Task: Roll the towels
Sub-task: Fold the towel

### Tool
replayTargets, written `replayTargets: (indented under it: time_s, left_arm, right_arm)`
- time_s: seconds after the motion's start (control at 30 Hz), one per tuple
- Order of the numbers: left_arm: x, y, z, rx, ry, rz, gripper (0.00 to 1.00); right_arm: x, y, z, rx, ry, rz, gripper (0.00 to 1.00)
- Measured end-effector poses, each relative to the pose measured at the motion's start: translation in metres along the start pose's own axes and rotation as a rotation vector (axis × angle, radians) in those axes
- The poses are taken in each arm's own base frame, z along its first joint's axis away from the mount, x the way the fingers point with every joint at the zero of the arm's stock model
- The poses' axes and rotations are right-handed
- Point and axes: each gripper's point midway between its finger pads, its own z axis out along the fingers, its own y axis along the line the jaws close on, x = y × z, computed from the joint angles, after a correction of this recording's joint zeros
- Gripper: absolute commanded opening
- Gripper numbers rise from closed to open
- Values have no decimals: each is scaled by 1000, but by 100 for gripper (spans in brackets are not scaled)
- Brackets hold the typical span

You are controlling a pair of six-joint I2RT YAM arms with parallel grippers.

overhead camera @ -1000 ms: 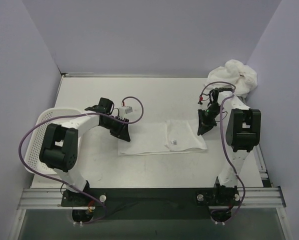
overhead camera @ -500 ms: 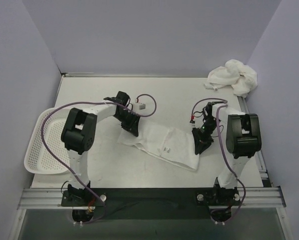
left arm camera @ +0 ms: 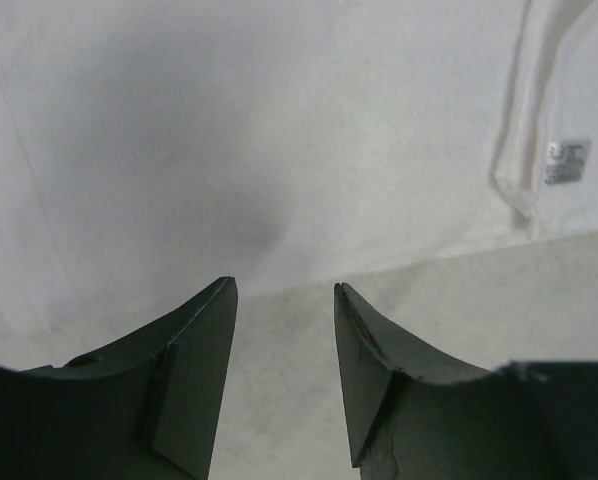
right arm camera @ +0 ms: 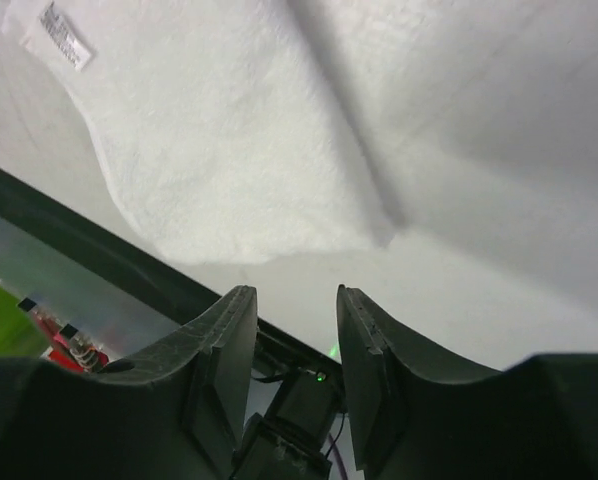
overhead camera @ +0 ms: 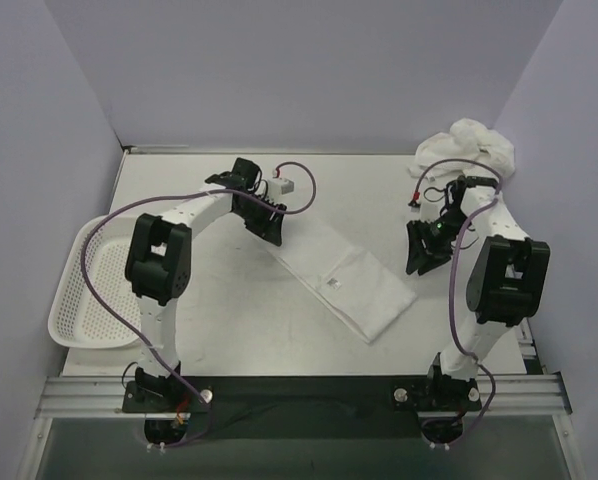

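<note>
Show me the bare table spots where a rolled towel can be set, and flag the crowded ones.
Free: back centre of the table, between left gripper and crumpled towel; also near-left, between basket and flat towel. Crowded: around the right gripper, between both towels.

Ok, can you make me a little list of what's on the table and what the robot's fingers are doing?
flat towel: spread slantwise in the middle, tag showing, not rolled
bunched towel: heaped in the far right corner
basket: white, at the left edge
left fingers: open, nothing held, at the flat towel's far-left end
right fingers: open, nothing held, beside its right corner
</note>
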Motion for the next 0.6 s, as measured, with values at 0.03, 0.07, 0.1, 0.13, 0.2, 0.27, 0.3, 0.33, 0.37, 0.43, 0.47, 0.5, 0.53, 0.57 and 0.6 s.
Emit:
replayTargets:
  time_s: [0.03,0.07,0.1,0.13,0.2,0.27,0.3,0.33,0.37,0.43,0.47,0.5,0.53,0.57,0.6]
  left_arm:
    - [6,-6,-9,-1,3,-5,53]
    - [10,-12,-16,-2,-1,-9,52]
    - [14,-18,-23,0,-2,-17,51]
    - [17,-23,-28,2,-4,-24,49]
    - [24,-30,-27,12,-4,-47,45]
    - [34,-31,-18,24,11,-77,42]
    - [39,-32,-12,34,25,-99,41]
    - [44,-31,-4,43,38,-117,40]
    - [47,-30,3,48,48,-136,40]
    - [53,-26,18,57,66,-168,38]
    - [52,-28,22,80,65,-185,38]
    - [49,-28,24,86,61,-193,38]
    - [42,-26,26,84,46,-187,37]
    - [39,-25,28,84,39,-184,37]
    - [34,-21,31,83,30,-182,37]
  right_arm:
    - [-8,-4,0,12,-13,0,34]
    - [-14,-8,3,19,-17,-1,33]
    - [-19,-12,8,21,-14,3,31]
    - [-21,-15,15,19,-2,9,24]
    - [-22,-21,30,11,38,28,17]
    - [-17,-26,48,0,84,42,11]
    - [-13,-26,55,-4,104,47,9]
    - [-9,-26,61,-8,125,50,6]
    - [-4,-25,66,-12,145,50,4]
    - [1,-21,73,-16,168,44,0]
    - [3,-18,76,-17,177,37,0]
    - [5,-15,78,-20,187,32,0]
    - [6,-11,81,-23,196,25,0]
    - [8,-6,85,-29,205,17,0]
    - [10,0,89,-34,218,9,0]
